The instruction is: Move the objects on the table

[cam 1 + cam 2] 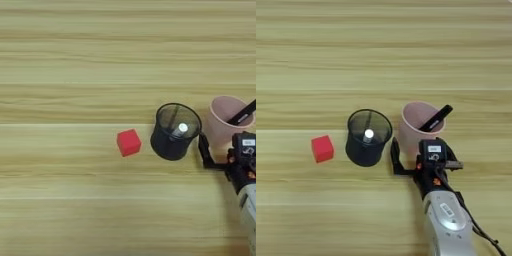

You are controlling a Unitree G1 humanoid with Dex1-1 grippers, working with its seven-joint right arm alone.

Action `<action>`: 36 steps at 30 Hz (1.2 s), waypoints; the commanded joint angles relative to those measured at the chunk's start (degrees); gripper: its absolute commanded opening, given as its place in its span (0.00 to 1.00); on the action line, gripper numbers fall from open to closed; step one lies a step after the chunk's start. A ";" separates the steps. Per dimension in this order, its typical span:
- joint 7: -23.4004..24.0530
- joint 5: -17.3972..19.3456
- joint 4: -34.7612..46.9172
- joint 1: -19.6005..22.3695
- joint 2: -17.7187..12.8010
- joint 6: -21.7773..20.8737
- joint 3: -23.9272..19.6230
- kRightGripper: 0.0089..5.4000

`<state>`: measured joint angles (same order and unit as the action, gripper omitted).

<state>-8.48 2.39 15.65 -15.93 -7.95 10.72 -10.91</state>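
Observation:
A pale pink cup [415, 131] stands upright on the wooden table [381, 60], right of centre. A slim black marker [436, 118] leans inside it, its tip over the right rim. Just left stands a black mesh pot [367, 145], holding a dark pen with a white end [368, 133]. My right gripper [423, 148] comes in from the bottom edge and sits against the near side of the pink cup, open. Its left finger [394, 156] stands in the gap between the mesh pot and the pink cup, and the right finger reaches past the cup's right side.
A small red cube [322, 148] lies on the table left of the mesh pot. My silver forearm [448, 220] runs down to the bottom edge on the right.

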 commanded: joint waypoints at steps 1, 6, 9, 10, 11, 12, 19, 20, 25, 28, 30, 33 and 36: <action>0.23 0.34 0.66 3.60 -1.54 -1.51 -0.65 0.99; 0.63 0.08 -1.79 5.68 -1.74 -2.06 -0.70 0.99; 0.93 -0.21 -3.90 7.11 -1.92 -2.76 -0.60 0.99; 1.15 -0.23 -4.82 7.72 -1.92 -2.81 -0.67 0.99; 1.26 -0.33 -5.52 8.17 -2.00 -3.08 -0.70 0.99; 1.38 -0.30 -6.07 8.53 -2.03 -3.25 -0.81 0.99; 1.59 -0.17 -8.22 9.75 -2.23 -4.43 -1.45 0.97; 1.62 -0.15 -8.41 9.85 -2.25 -4.56 -1.55 0.95; 1.79 -0.21 -8.99 10.01 -2.34 -4.94 -1.76 0.83; 1.78 -0.21 -8.55 9.49 -2.19 -5.01 -1.62 0.75; 1.72 -0.10 -8.02 9.11 -2.13 -4.91 -1.63 0.74; 1.63 0.00 -7.36 8.53 -1.99 -4.87 -1.52 0.74; 1.59 0.07 -7.06 8.14 -1.84 -4.88 -1.39 0.74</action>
<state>-7.19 2.14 5.37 -9.31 -8.69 7.91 -11.87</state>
